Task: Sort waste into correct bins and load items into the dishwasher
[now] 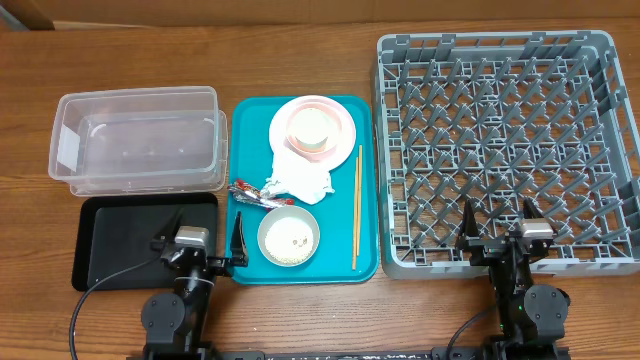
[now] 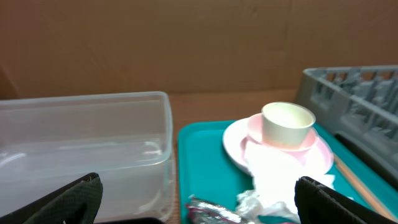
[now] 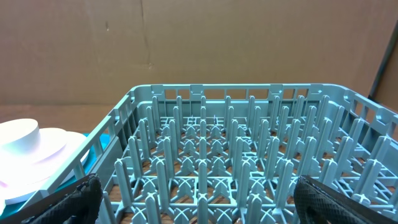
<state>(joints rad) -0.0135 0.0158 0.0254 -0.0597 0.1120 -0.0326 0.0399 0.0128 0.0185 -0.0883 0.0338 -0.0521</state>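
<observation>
On the teal tray [image 1: 250, 120] lie a pale pink plate [image 1: 340, 130] carrying a small white cup [image 1: 310, 127], a crumpled white napkin [image 1: 300, 178], a red-and-silver wrapper [image 1: 255, 193], a whitish bowl [image 1: 289, 237] holding rice, and wooden chopsticks [image 1: 356, 205]. The clear tub [image 1: 135, 140] and the black tray [image 1: 120, 240] are to its left, the grey dish rack [image 1: 505, 150] to its right. My left gripper [image 1: 207, 238] stands open and empty at the near edge, between black tray and teal tray, facing wrapper [image 2: 211, 211] and napkin [image 2: 273, 174]. Open and empty too, my right gripper [image 1: 497, 222] sits at the rack's [image 3: 236, 155] near wall.
The wooden table [image 1: 300, 320] runs along the front beside both arm bases. A brown cardboard wall [image 3: 186, 43] stands behind the table. The teal tray's right rim lies close to the rack's left wall.
</observation>
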